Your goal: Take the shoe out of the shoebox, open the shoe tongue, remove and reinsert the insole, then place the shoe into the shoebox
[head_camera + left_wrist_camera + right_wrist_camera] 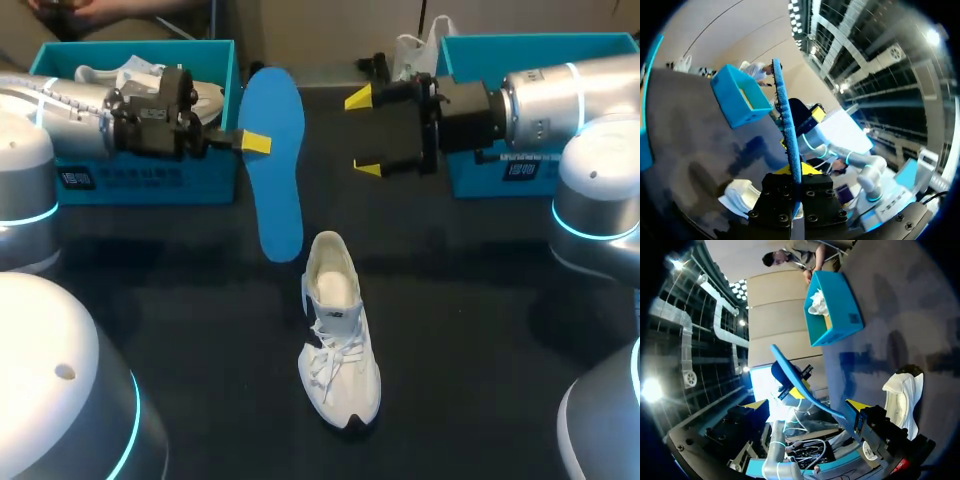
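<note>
The insole (272,160) was clamped at one long edge by the left gripper (250,142), its fingers closed on it from both sides, and was held clear of the table (480,320). In the left wrist view it was seen edge-on, running out from between the fingers. The right gripper (363,132) was held near the insole's other side, its fingers spread wide with nothing between them. The shoe (337,330) was set upright on the table in the middle, its opening turned up and its heel end near one end of the insole, though apart from it. A left box (140,180), with a second shoe (110,75) in it, and a right box (530,50) were set at the far corners. With the insole out of the shoe, reinsertion was judged to be the step in hand. For that, the insole's end would have to be lined up with the opening and slid toward the toe, the shoe probably being steadied by the free gripper.
</note>
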Available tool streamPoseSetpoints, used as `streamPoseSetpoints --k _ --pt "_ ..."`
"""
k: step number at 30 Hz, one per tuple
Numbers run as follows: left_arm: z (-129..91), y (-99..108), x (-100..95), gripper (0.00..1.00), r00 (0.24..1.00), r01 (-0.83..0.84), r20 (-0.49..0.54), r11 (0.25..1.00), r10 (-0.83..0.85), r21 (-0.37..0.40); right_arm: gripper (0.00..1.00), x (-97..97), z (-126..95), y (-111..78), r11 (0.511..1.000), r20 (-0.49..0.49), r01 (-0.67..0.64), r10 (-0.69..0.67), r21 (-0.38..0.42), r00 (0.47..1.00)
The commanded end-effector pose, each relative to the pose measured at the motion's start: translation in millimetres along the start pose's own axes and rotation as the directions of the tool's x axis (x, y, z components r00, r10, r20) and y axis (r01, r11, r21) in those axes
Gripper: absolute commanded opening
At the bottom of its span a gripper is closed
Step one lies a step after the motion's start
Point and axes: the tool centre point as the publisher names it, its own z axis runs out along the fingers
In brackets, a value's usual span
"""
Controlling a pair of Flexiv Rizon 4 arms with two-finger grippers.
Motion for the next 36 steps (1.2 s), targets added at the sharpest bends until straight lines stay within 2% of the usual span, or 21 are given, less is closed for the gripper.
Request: streamPoseSetpoints --k 1,5,8,9,10,12,13,14,15,26,27,30,31,32,34,36 --pt "1 3 8.5 0.0 0.978 -0.185 0.102 0.983 0.183 0.013 1.0 0.6 2 0.0 1.0 0.003 -0.001 0.001 -0.002 1.0" --pt "1 3 8.5 0.0 0.978 -0.185 0.102 0.983 0.183 0.013 1.0 0.6 2 0.0 1.0 0.003 -0.001 0.001 -0.002 1.0" --pt "8 2 -2.0 0.0 0.944 -0.315 0.108 0.949 0.311 0.016 1.0 0.6 2 0.0 1.0 0.003 -0.001 0.001 -0.002 1.0" --pt "9 2 -3.2 0.0 0.932 -0.359 0.066 0.933 0.358 0.014 1.0 0.6 2 0.0 1.0 0.003 -0.001 0.001 -0.002 1.0" --pt "11 0 -6.2 0.0 0.912 -0.396 0.124 0.918 0.392 0.011 1.0 0.6 2 0.0 1.0 0.003 -0.001 0.001 -0.002 1.0" --pt "12 -2 -5.8 0.0 0.859 -0.508 0.062 0.861 0.508 -0.011 1.0 0.6 2 0.0 1.0 0.003 -0.001 0.001 -0.002 1.0" --pt "11 -5 -5.6 0.0 0.797 -0.6 0.047 0.799 0.602 -0.042 1.0 0.6 2 0.0 1.0 0.003 -0.001 0.001 -0.002 1.0" --pt "7 -4 -3.9 0.0 0.663 -0.748 -0.01 0.661 0.749 -0.048 1.0 0.6 2 0.0 1.0 0.003 -0.001 0.001 -0.002 1.0" --pt "2 -2 -5.1 0.0 0.498 -0.863 0.009 0.496 0.867 -0.091 1.0 0.6 2 0.0 1.0 0.003 -0.001 0.001 -0.002 1.0" --pt "2 -2 -5.1 0.0 0.498 -0.863 0.009 0.496 0.867 -0.091 1.0 0.6 2 0.0 1.0 0.003 -0.001 0.001 -0.002 1.0" --pt "2 -1 -4.9 0.0 0.473 -0.879 -0.025 0.469 0.881 -0.079 1.0 0.6 2 0.0 1.0 0.003 -0.001 0.001 -0.002 1.0" --pt "3 -1 -3.2 0.0 0.342 -0.937 -0.037 0.338 0.939 -0.085 1.0 0.6 2 0.0 1.0 0.003 -0.001 0.001 -0.002 1.0" --pt "4 -1 -2.9 0.0 0.308 -0.946 -0.023 0.304 0.951 -0.113 1.0 0.6 2 0.0 1.0 0.003 -0.001 0.001 -0.002 1.0" --pt "4 -1 -2.0 0.0 0.263 -0.961 -0.038 0.258 0.964 -0.1 1.0 0.6 2 0.0 1.0 0.003 -0.001 0.001 -0.002 1.0" --pt "4 -2 -0.7 0.0 0.18 -0.976 -0.014 0.177 0.984 -0.126 1.0 0.6 2 0.0 1.0 0.003 -0.001 0.001 -0.002 1.0" --pt "2 0 -1.1 0.0 0.052 -0.987 -0.021 0.048 0.998 -0.156 1.0 0.6 2 0.0 1.0 0.003 -0.001 0.001 -0.002 1.0"
